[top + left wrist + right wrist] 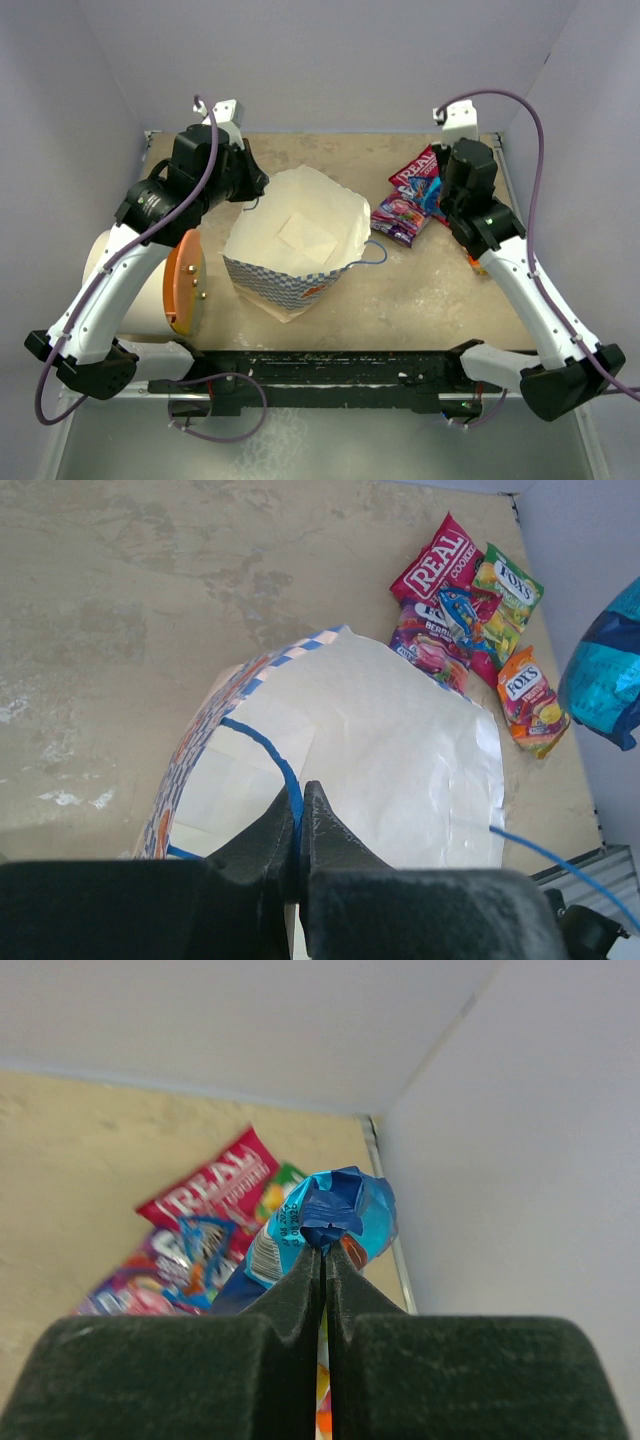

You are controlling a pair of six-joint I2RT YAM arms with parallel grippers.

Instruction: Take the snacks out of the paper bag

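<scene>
Your right jaws are clamped on a blue packet (pixel 335 1210), raised at the counter's (pixel 450 290) far right. The pile (pixel 470 610) lies just below-left. Left jaws pinch the bag's (pixel 290 240) cord (pixel 265 750).

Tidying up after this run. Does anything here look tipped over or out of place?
Yes: the white cylinder with the orange lid lies on its side at the left, beside the paper bag, lid facing the bag.
</scene>
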